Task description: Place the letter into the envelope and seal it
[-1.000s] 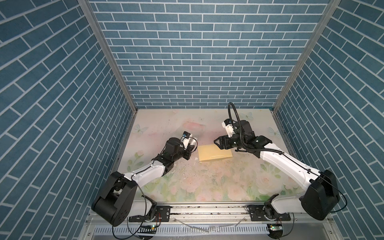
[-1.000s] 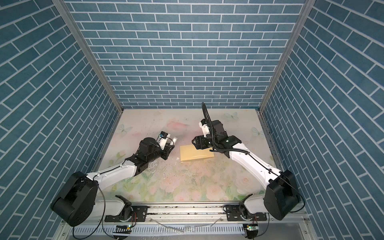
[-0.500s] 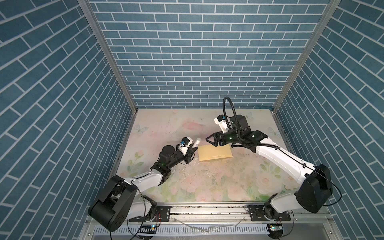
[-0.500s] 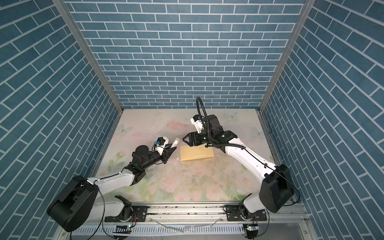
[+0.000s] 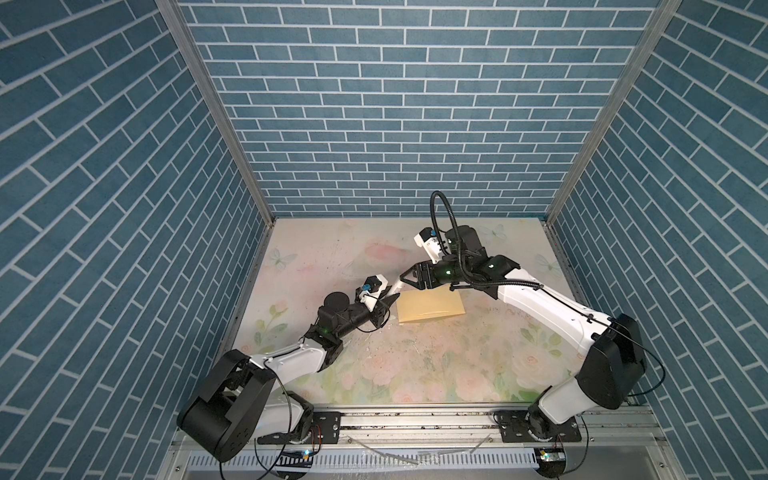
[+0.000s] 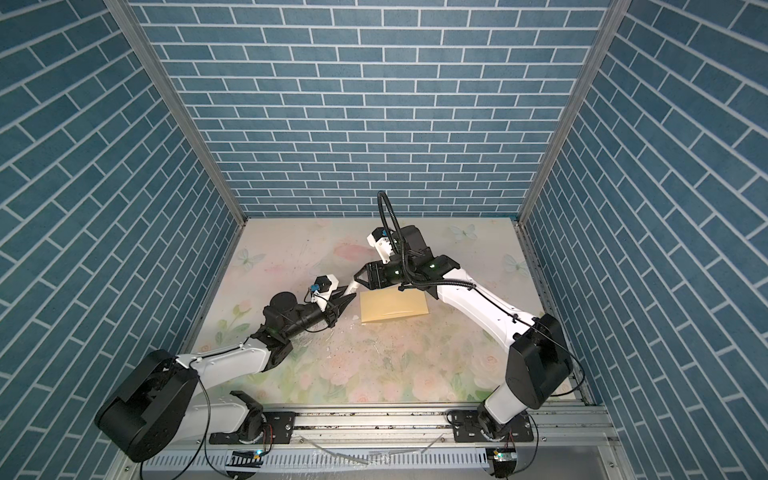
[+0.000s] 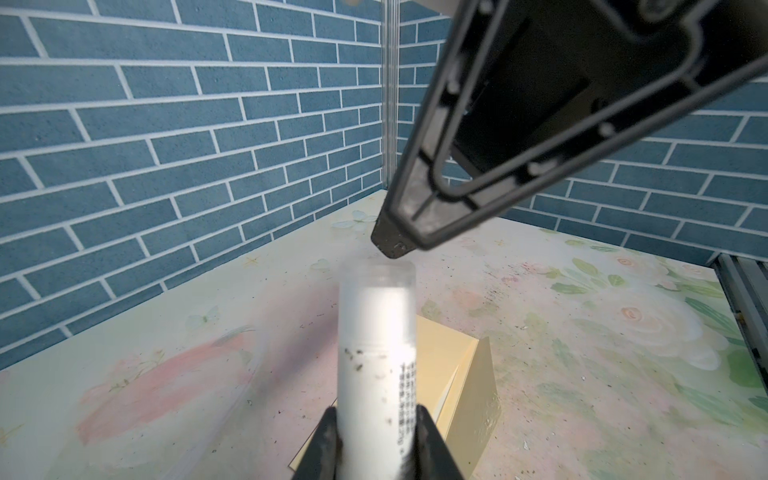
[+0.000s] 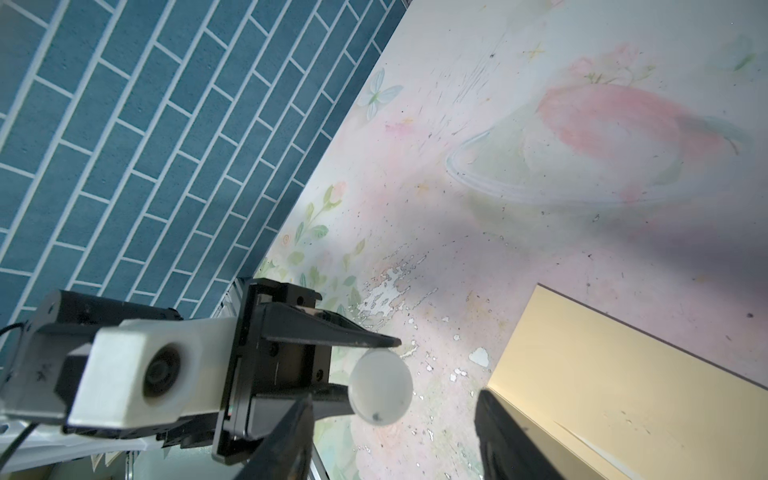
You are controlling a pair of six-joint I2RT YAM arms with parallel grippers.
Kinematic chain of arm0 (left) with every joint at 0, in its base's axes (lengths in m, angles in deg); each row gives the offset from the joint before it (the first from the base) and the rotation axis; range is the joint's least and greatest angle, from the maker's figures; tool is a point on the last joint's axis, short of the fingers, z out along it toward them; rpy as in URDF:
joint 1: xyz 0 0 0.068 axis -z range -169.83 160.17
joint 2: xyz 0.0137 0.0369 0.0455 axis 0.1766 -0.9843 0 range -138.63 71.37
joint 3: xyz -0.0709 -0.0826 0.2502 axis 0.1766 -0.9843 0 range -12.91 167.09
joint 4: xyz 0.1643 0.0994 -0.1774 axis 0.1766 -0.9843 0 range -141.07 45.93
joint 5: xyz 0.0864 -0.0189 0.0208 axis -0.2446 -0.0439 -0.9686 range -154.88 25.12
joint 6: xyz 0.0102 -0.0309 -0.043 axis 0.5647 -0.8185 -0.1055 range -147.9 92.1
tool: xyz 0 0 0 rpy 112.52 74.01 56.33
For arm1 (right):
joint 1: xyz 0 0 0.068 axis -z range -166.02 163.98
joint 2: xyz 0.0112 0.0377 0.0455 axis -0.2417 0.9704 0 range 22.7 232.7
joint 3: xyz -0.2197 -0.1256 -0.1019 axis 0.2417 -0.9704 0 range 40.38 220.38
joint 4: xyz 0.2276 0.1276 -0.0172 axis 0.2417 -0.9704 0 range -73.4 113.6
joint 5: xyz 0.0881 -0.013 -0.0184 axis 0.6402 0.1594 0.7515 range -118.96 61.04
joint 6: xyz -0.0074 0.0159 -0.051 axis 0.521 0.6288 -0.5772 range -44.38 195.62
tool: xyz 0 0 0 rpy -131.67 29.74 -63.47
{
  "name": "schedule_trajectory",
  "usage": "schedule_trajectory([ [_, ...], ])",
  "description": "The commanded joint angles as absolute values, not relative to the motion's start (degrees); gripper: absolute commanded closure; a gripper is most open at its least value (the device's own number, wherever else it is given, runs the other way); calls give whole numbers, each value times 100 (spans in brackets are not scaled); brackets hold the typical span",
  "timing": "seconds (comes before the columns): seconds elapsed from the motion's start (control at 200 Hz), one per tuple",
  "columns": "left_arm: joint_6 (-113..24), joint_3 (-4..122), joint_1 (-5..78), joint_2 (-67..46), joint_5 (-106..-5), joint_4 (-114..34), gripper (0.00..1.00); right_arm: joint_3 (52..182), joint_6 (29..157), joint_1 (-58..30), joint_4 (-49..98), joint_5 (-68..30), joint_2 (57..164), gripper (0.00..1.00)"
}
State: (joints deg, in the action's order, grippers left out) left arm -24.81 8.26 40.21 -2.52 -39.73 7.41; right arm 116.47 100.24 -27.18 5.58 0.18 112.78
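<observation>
The yellow envelope (image 5: 430, 306) lies on the worktop (image 5: 457, 365), between the two arms. I cannot tell what is inside it. The left fingers (image 7: 320, 453) squeeze a white tube (image 7: 376, 332). The right fingers (image 8: 503, 444) are apart, just beside the tube's cap.

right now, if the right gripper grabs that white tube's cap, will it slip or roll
Likely slippery: the white tube looks smooth and round, so the open right gripper may skid on its frosted cap. Laid down, it would probably roll. It seems stiff and light, since the left gripper pinches only its base.
</observation>
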Motion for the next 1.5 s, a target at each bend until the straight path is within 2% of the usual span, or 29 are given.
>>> schedule_trajectory([
  [0.0, -2395, 787, 4060, -290, -3921, 901, 100, 11988, 10101, -2784, 630, 219, 11410, 43],
  [0.42, -2385, 793, 4076, -284, -3895, 846, 100, 12077, 10111, -2872, 622, 351, 11648, 59],
  [0.88, -2309, 808, 4102, -309, -3842, 730, 100, 12102, 10102, -2869, 533, 294, 11693, 88],
  [1.495, -2245, 807, 4161, -413, -3816, 708, 100, 11920, 9977, -2476, 529, 262, 11158, 93],
])
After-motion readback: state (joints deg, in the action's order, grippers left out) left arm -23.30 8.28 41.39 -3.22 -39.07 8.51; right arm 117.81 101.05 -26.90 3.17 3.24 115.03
